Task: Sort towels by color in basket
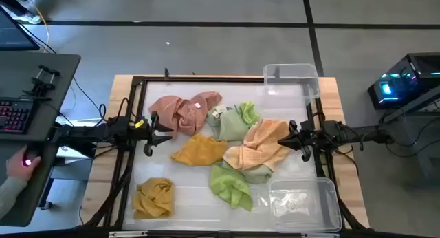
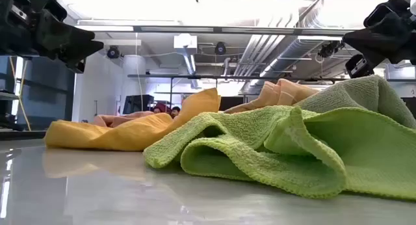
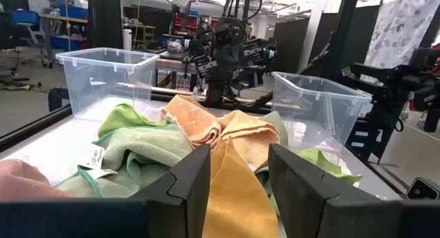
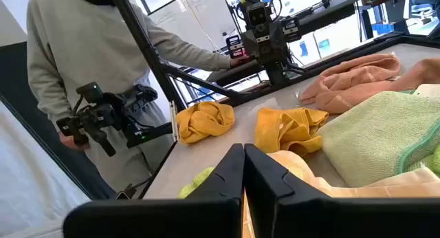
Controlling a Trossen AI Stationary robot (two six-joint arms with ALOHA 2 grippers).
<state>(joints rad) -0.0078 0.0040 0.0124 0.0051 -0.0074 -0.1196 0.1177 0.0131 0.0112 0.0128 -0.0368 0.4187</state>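
Note:
Several towels lie loose on the white tabletop: a salmon pink one (image 1: pixel 182 113), a light green one (image 1: pixel 237 122), a peach orange one (image 1: pixel 261 147), a mustard yellow one (image 1: pixel 199 150), a brighter green one (image 1: pixel 230 186) and a second mustard one (image 1: pixel 152 197). Two clear plastic baskets stand at the far right (image 1: pixel 292 80) and the near right (image 1: pixel 304 203). My left gripper (image 1: pixel 152 133) hovers open left of the pile, facing the yellow towel (image 3: pixel 230 190). My right gripper (image 1: pixel 290 137) is shut and hovers over the right edge of the peach towel. Both are raised off the table in the low view.
A black frame (image 1: pixel 137 83) borders the table. A person stands at the left side by a keyboard desk, with a hand (image 1: pixel 15 164) on it, and also shows in the right wrist view (image 4: pixel 89 52). Bare tabletop lies along the near edge between the towels.

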